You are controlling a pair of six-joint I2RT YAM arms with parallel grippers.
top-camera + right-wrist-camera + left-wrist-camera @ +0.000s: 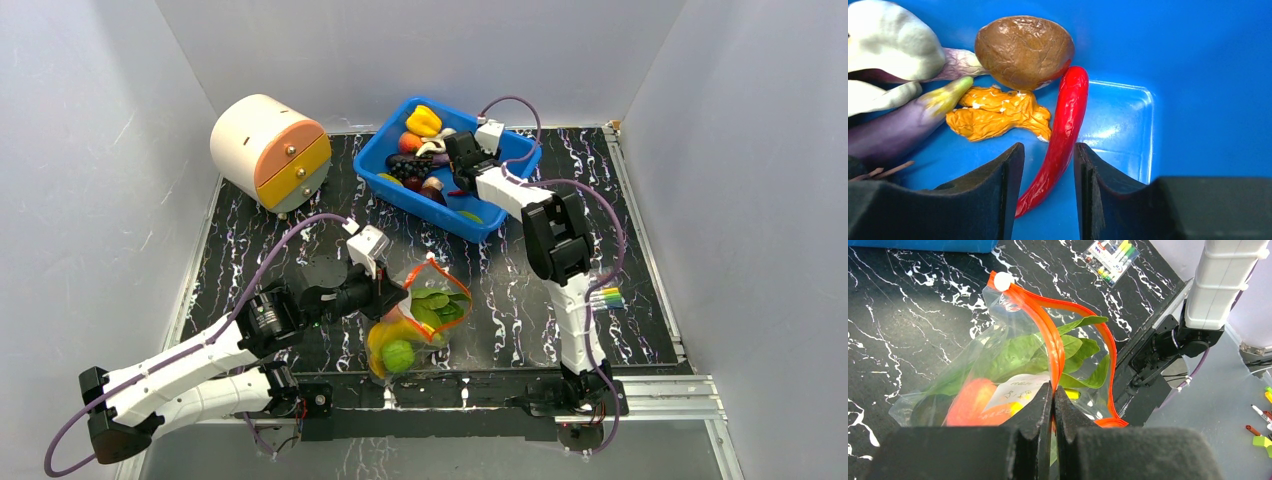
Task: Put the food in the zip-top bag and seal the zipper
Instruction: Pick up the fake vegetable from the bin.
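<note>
Two claws were at work on the black marbled surface (908, 315), well apart from each other. The left claw (1053, 387) was pinched fully closed on the zipper (1056, 355), the orange-red strip running straight out from between its fingertips and looping round the open mouth of the zip-top bag (998, 335). The bag hung from that claw, its mouth held up well above the surface and gaping to the claw's right. Inside it, just beyond the fingertips, sat long green leaves (1018, 352), and an orange-pink peach (970, 400) lay low to the claw's left. The overhead view also showed a yellow banana (378, 335) and a green lime (398, 355) in the bag's lower end. A pack of markers (1110, 260) lay farther ahead and to the right. The right claw (1049, 146) was lowered into the blue bin (1198, 75), its jaws narrowly apart and straddling a red chili (1065, 120) that lay on the bin floor, its thin end between the fingers and close to the left one; whether either finger touched it could not be told. Just past the chili's far end sat a brown rounded piece (1023, 50). To the claw's left lay a knobbly orange piece (998, 115) and a purple eggplant (893, 130).
</note>
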